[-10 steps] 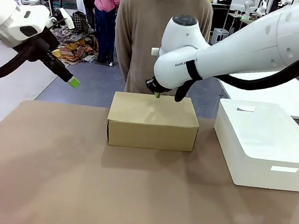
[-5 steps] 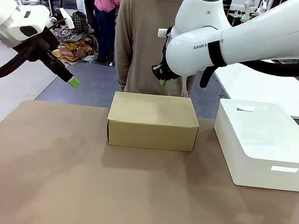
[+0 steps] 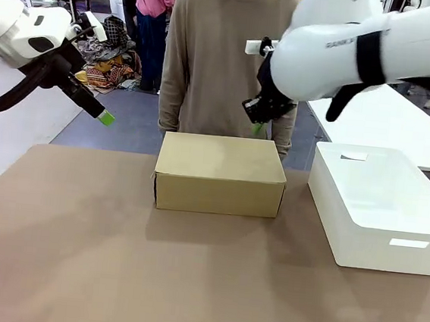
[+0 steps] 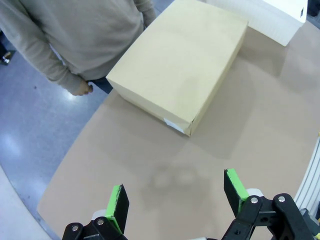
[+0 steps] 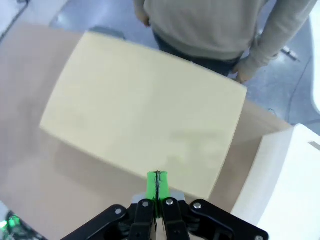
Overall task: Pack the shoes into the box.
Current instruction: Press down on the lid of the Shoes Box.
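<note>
Lifted up and back off the lid since a second ago: right gripper (image 3: 258,127), jaws pressed shut, empty, tan-brown cardboard shoebox (image 3: 220,174) closed below. Left gripper (image 4: 177,197) jaws wide apart. Best keep moving off to its own side, clear of that lid.

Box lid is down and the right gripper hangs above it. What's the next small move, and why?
Probably carry the right gripper, shut and empty above the box, clear to its own side. The lid lies flat, nothing sits outside, and the open left gripper is off the table edge.
</note>
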Motion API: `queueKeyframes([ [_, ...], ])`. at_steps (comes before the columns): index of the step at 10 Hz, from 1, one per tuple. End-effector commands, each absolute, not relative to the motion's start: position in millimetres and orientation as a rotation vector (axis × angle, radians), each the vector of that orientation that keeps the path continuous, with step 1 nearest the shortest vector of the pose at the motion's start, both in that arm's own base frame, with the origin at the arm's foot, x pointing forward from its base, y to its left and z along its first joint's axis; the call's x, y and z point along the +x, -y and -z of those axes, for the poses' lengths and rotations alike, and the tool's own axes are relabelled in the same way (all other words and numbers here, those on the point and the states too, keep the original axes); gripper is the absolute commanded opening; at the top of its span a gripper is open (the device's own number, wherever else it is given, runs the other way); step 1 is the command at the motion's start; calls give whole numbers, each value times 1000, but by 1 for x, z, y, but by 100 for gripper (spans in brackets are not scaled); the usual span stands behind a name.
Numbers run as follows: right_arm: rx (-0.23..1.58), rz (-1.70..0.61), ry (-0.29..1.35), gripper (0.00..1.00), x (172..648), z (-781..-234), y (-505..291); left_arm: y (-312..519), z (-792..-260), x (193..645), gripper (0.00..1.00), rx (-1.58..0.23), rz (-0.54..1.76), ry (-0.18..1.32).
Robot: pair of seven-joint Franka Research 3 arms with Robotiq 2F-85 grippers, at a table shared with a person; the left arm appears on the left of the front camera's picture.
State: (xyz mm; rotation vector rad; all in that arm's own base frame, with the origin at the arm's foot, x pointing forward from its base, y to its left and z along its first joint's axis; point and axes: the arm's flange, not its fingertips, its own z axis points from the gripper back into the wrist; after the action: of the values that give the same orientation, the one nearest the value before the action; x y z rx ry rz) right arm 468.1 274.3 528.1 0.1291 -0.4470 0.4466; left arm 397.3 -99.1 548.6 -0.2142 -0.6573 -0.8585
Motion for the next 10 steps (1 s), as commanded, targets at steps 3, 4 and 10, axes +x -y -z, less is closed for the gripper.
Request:
queueKeyframes([
  [3,110,-572,408,79,396,-538,-213,98,-550,397,100,-212,853,647],
  [4,105,-571,414,99,389,-537,-208,98,-550,397,100,-212,853,647],
  [10,55,-570,452,100,331,-529,-172,98,-550,397,100,-212,853,647],
])
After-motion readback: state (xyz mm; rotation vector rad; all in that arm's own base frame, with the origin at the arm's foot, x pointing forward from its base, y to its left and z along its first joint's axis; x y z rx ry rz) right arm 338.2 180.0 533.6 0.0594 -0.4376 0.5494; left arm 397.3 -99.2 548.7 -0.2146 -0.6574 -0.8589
